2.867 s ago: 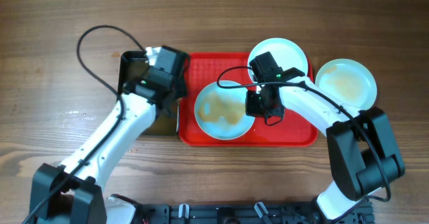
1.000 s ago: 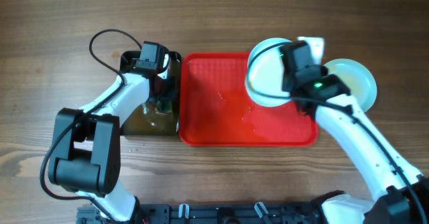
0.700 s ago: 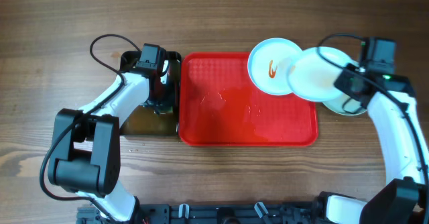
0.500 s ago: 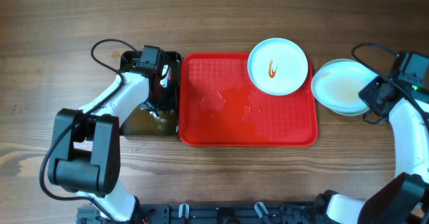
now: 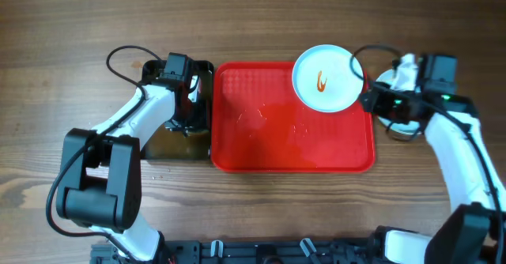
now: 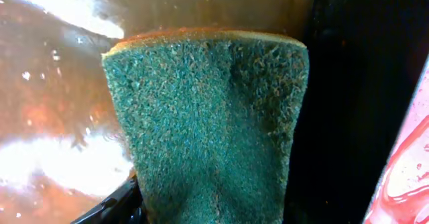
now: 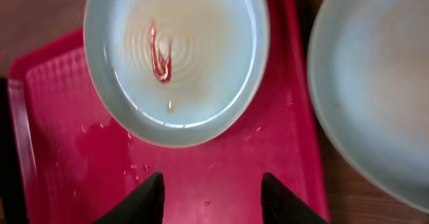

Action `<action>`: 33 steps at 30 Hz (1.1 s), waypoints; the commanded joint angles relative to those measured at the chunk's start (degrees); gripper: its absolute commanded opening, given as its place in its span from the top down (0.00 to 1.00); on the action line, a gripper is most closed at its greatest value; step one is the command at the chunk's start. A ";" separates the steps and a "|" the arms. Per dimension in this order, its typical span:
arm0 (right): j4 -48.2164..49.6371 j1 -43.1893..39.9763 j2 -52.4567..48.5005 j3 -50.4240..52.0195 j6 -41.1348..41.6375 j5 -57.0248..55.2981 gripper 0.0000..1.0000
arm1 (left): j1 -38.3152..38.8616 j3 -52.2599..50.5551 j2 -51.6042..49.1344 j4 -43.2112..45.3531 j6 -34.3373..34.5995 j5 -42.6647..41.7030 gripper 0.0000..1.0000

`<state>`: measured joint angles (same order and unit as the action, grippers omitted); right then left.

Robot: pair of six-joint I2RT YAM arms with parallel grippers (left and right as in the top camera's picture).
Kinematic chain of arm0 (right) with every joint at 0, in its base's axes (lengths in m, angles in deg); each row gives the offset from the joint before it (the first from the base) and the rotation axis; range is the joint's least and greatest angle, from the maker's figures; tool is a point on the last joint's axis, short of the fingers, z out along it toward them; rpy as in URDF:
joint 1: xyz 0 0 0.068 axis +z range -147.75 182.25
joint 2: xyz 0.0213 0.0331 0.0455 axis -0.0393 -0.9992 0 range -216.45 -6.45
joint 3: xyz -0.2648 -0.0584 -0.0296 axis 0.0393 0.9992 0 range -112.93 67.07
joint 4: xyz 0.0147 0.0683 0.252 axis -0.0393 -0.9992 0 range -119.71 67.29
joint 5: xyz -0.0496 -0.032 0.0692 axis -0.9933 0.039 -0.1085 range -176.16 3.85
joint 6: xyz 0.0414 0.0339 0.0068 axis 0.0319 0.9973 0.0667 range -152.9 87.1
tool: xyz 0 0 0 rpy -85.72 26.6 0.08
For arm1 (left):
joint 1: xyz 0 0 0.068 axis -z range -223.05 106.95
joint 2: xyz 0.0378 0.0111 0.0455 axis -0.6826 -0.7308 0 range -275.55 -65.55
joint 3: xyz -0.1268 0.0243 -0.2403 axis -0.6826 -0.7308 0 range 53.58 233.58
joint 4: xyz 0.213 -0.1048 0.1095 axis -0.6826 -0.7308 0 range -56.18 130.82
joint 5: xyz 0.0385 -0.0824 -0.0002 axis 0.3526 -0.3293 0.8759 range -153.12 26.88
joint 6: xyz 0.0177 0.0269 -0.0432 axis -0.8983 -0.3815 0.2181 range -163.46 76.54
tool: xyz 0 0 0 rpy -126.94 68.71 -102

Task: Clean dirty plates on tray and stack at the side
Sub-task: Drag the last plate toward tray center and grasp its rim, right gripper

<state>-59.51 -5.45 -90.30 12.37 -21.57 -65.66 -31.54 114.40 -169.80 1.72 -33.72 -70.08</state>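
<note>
On tray [image 5: 269,141], smeared plate [image 5: 328,78] — right hand [image 7: 211,196] spread; left hand [image 5: 188,107] grips sponge [image 6: 208,117].

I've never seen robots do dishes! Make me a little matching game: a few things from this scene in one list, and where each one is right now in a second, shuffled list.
Things
1. streaked plate
2. green sponge
3. other plate
4. right gripper

Places
A. on the wooden table, just right of the red tray
B. open, hovering over the tray's right part
C. in the left gripper, at the black tray
D. on the tray's far right corner

Pairs: 1-D, 2-C, 3-A, 4-B
</note>
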 commanded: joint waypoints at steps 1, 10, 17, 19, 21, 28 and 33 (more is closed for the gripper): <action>1.95 3.61 -4.90 0.83 3.82 -4.07 0.53 | 0.33 -0.90 -1.11 -0.13 0.13 -1.33 0.42; 9.75 6.91 -17.57 0.83 17.25 -7.50 0.71 | 0.31 -0.90 -1.11 -0.02 0.13 -1.33 0.42; 6.58 12.66 -17.75 0.83 15.65 -5.01 0.96 | 0.31 -0.90 -1.11 0.37 0.13 -1.36 0.41; 6.32 15.89 -17.77 0.83 15.69 -5.01 0.96 | 0.31 -0.90 -1.09 0.92 0.13 -1.36 0.36; 6.29 17.73 -17.77 0.83 15.82 -5.01 0.96 | 0.31 -0.90 -1.09 1.57 0.13 -1.33 0.35; 6.08 20.83 -17.79 0.83 15.82 -5.01 0.96 | 0.31 -0.90 -1.09 8.04 0.15 -1.36 0.49; 5.86 20.83 -17.79 0.83 15.80 -4.98 0.96 | 0.31 -0.90 -1.09 8.92 0.15 -1.36 0.96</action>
<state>-53.37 14.98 -107.13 12.61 -5.07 -71.17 -31.52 114.01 -169.95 10.45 -33.59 -70.12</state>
